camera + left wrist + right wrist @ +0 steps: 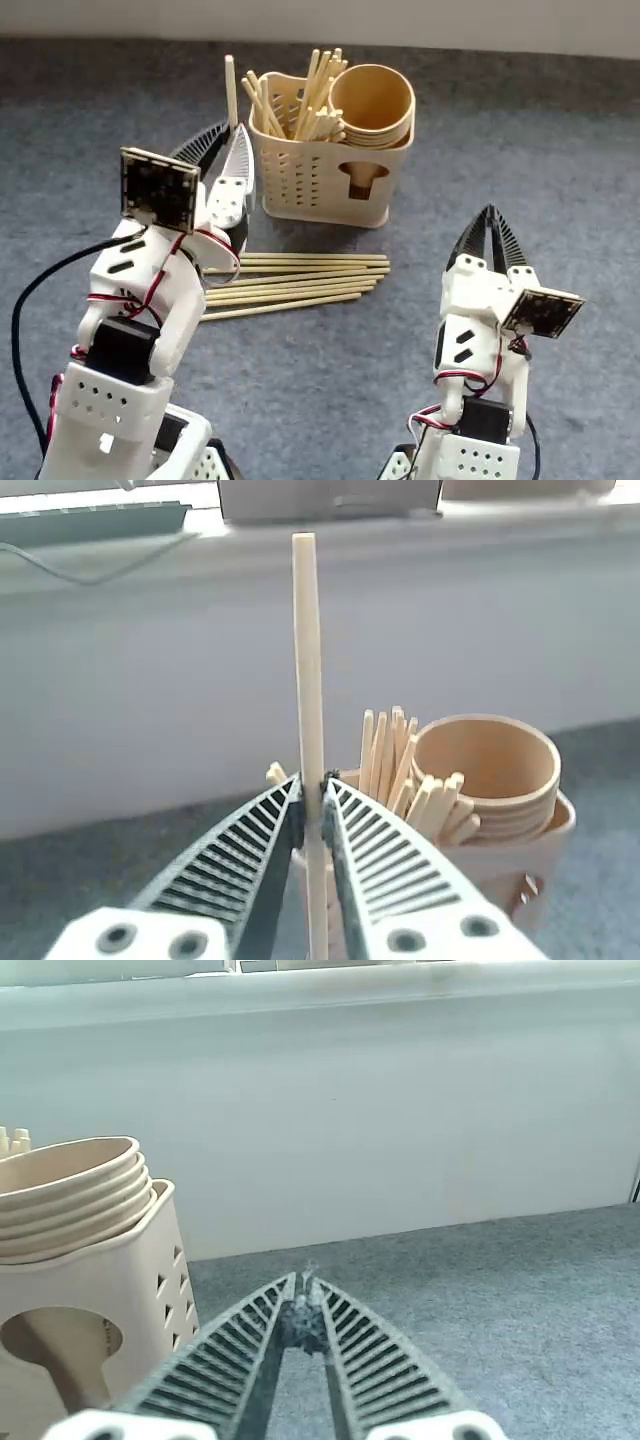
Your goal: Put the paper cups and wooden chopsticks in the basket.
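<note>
Basket (325, 180) at 12 o'clock on bench (560, 200); paper cups (372, 100) stacked inside beside a chopstick bundle (315, 95). Loose chopsticks (295, 283) lie at its 6 o'clock. Left claw (311, 798), at the basket's 9 o'clock, pinches a single chopstick (305, 660) upright (step in hand, I judge: delivery). Next move: carry it over the rim and release. Right claw (303, 1295) is pressed together, empty.
</note>
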